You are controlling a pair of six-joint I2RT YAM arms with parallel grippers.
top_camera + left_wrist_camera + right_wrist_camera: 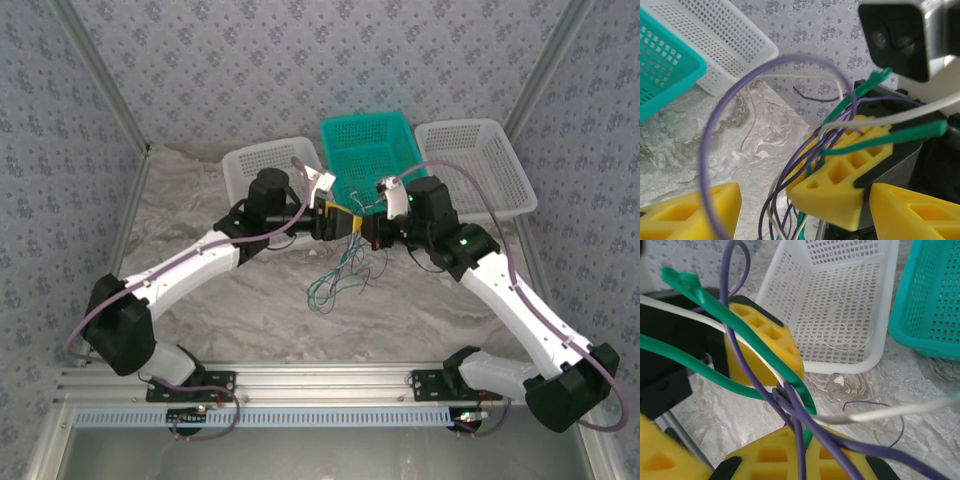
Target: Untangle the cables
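The cables point(335, 275) are thin purple, green and whitish wires, hanging in a tangled bunch from where the two arms meet down onto the table. My right gripper point(368, 235) point(805, 442) is shut on the cables point(790, 375), with purple and green strands pinched between its yellow fingers. In the left wrist view those shut fingers point(840, 175) sit between my own. My left gripper point(338, 215) point(805, 200) is open, its jaws wide apart on either side of the bunch point(785, 170). One of its fingers point(765, 347) shows behind the wires.
A teal basket point(370, 150) stands at the back between two white baskets point(265, 165) point(475, 160). The left white basket point(840, 305) holds a thin whitish wire point(840, 330). A loose purple wire point(880, 405) lies on the marbled table point(200, 210).
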